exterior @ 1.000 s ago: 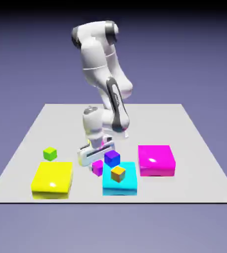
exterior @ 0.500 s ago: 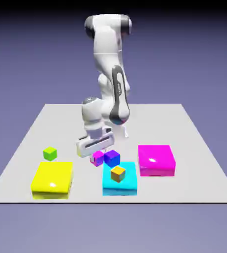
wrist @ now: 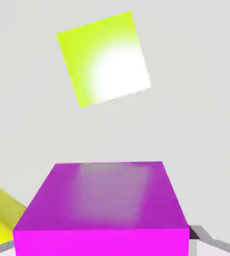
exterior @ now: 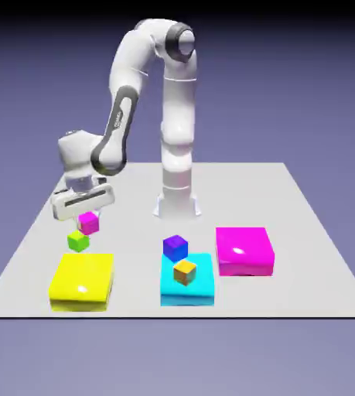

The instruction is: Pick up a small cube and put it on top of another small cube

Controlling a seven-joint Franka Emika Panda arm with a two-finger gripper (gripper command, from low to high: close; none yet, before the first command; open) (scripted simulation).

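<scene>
Clamped between the fingers of the gripper [exterior: 87,216], the tiny magenta cube [exterior: 88,223] hangs clear of the table [exterior: 288,201], just above and slightly off-centre from the lime-green cube [exterior: 78,241] I mean to stack it on. From the hand view, the magenta cube [wrist: 104,210] fills the lower frame and hides the fingertips, while the lime-green cube [wrist: 105,59] sits ahead of it rather than squarely beneath, so I judge the carry is nearly done but the alignment is not. I keep the cube lifted so its bottom clears the green top. Close by lies the large flat yellow block [exterior: 81,281]; the cyan block [exterior: 188,288] with its orange-and-teal cube [exterior: 184,271], the purple-blue cube [exterior: 175,247] and the flat magenta block [exterior: 244,250] sit well apart.
</scene>
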